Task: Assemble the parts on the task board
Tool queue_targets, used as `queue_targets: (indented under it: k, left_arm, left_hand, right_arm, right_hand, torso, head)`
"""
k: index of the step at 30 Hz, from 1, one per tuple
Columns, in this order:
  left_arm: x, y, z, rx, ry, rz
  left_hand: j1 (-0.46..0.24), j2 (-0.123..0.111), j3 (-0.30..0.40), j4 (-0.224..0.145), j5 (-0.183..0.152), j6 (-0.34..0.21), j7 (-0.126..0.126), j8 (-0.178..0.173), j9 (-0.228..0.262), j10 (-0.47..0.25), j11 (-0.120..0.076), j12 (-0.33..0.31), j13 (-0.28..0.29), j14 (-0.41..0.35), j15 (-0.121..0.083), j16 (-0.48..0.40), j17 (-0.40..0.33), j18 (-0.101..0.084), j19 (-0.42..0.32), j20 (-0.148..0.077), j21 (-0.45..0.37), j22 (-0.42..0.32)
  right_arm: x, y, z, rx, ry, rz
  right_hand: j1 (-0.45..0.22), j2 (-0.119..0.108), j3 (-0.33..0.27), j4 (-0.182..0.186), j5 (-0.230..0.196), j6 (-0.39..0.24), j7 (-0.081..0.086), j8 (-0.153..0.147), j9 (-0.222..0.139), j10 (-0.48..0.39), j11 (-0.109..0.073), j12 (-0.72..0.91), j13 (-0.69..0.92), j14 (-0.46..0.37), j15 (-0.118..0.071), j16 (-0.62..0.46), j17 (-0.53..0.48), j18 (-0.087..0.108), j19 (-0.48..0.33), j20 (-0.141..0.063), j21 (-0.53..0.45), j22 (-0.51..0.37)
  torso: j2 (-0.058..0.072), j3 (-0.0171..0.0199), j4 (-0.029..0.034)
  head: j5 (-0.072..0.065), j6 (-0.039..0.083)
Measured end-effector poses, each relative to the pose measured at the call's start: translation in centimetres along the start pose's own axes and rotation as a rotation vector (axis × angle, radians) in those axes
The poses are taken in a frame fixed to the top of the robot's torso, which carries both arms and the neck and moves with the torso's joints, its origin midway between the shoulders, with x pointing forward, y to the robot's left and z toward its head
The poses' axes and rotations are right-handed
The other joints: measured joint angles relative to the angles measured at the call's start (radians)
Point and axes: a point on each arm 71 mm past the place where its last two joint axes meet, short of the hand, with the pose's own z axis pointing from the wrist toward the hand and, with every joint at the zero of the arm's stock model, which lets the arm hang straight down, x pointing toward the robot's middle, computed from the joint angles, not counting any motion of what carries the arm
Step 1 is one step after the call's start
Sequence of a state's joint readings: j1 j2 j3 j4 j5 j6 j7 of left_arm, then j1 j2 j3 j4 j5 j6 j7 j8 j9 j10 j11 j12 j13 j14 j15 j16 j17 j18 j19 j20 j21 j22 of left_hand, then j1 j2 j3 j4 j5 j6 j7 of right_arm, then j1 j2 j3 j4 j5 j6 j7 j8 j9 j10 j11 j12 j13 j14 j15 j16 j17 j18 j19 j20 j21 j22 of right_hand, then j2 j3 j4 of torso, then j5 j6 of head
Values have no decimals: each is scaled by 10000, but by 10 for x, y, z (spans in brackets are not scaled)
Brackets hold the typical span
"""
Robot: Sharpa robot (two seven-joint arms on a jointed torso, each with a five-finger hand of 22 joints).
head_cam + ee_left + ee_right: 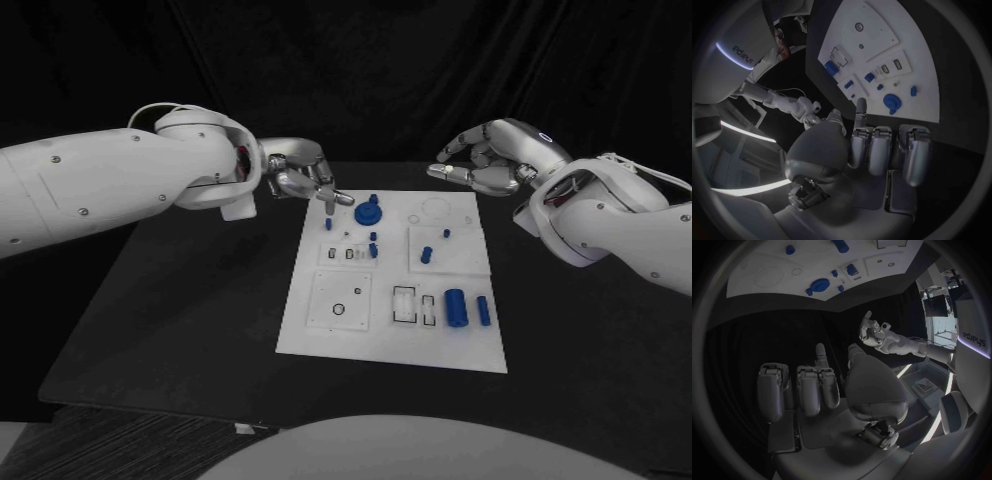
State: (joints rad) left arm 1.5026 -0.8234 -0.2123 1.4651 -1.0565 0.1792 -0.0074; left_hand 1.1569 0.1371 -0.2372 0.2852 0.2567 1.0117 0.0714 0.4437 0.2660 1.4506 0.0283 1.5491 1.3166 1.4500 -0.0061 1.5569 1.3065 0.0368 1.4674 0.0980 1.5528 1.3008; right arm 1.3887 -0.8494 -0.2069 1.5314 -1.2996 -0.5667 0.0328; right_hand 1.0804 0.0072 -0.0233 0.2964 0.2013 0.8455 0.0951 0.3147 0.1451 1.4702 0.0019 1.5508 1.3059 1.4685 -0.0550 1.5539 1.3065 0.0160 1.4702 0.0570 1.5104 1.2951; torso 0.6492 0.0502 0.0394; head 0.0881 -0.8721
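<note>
The white task board (320, 335) lies mid-table with blue parts on it. A round blue knob-like part (369, 213) stands near its far edge, with small blue pegs (374, 250) just in front of it. Two blue cylinders (456, 307) lie at the near right. My left hand (300, 180) hovers over the board's far left corner, fingers curled in and one finger (859, 107) pointing toward the round part (891, 102). It holds nothing. My right hand (490, 160) hangs above the far right corner, fingers curled, holding nothing.
The board has empty slots and round holes (338, 309) on its near left panel. Black table (188, 310) spreads on both sides of the board. In the right wrist view my right hand (817, 390) is well off the board (761, 280).
</note>
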Motion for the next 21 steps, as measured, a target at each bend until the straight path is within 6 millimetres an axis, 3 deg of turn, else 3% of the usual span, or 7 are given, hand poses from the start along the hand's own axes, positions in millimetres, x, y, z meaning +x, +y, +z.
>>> queue_targets:
  k: [1, 3, 6, 10, 12, 16, 21]
  left_arm:
    - [3, -5, 5, -255, 357, 119]
    - [7, -12, 13, -604, 821, 282]
    - [12, -22, 25, -1173, 1444, 542]
    - [16, -30, 39, -1944, 2060, 840]
    - [16, -33, 47, -2374, 2318, 1001]
    - [16, -37, 59, -3100, 2711, 1275]
    - [12, -39, 74, -3934, 2957, 1527]
  left_hand:
    - [0, 0, 0, 0, -1, 62, -62, 1, 60, 53, -54, 0, 1, 114, -120, 0, 0, 0, 1, -1, 0, 0]
    - [-3, 2, 0, 0, -8, 212, -94, 69, 172, 87, -90, 0, 1, 116, -119, 0, 0, 0, 2, -7, 0, 0]
    - [-343, 138, 0, 0, -176, 743, -312, 152, 458, 87, -301, 1, 2, 3, -356, 0, 0, 0, 38, -316, 1, 0]
    - [-425, 106, 0, 0, -173, 753, -321, 131, 529, 67, -326, 1, -3, 31, -386, 0, 0, 0, 35, -323, 1, 0]
    - [-582, 262, 1, 0, -171, 789, -278, -149, 527, 68, -326, 1, -2, 94, -450, 0, 0, 0, 36, -324, 1, 0]
    - [-725, 197, 2, -2, -168, 629, -65, -1076, 367, 101, -288, 0, -8, 101, -453, 0, 0, 0, 36, -322, 1, 0]
    - [-721, 192, 141, -220, -165, 620, -52, -1535, 159, 108, -278, 0, -8, 102, -450, 0, 0, -1, 35, -320, 1, 0]
  right_arm:
    - [1, 0, 0, 26, 43, 12]
    - [1, -1, -1, 69, 94, 23]
    - [2, -3, -2, 136, 146, 28]
    - [1, -4, -4, 205, 162, 33]
    - [1, -5, -5, 227, 165, 42]
    - [1, -4, -6, 232, 173, 69]
    - [2, -2, -6, 200, 188, 101]
  right_hand:
    - [0, 0, 0, 0, 0, 0, 0, 0, 0, 54, 53, 0, 0, 0, 0, 0, 0, 0, 0, 0, 0, 0]
    - [0, 0, 0, 0, 0, 1, 1, 0, 1, 53, 54, 0, 0, 0, 0, 0, 0, 0, 0, 0, 0, 0]
    - [0, 0, 0, 0, 0, 70, 70, 0, 1, 53, 54, 0, 0, 1, 1, 0, 0, 0, 0, 0, 0, 0]
    - [0, 0, 0, 0, 0, 71, 69, 0, 4, 53, 55, 0, 0, 1, 1, 0, 0, -1, 0, 0, 0, 0]
    - [0, 1, 0, 0, 0, 71, 69, 0, 5, 53, 55, 0, 0, 1, 1, 0, 0, 0, 0, 0, 0, 0]
    - [0, 1, 0, 0, 1, 122, 19, 0, 9, 53, 55, 0, 0, 43, 45, 0, 0, 0, 0, 0, 0, 0]
    - [116, 117, 0, 0, 2, 122, 20, 0, 46, 53, 55, 0, 0, 42, 45, 0, 0, -1, 0, 1, 0, 0]
  torso:
    - [-17, 25, -13]
    - [-56, 73, -44]
    - [-101, 128, -74]
    - [-152, 196, -115]
    - [-174, 221, -140]
    - [-194, 264, -183]
    - [-198, 282, -210]
  head:
    - [4, -2]
    - [6, -7]
    - [6, -7]
    - [52, -8]
    - [105, -8]
    - [154, -8]
    - [251, -8]
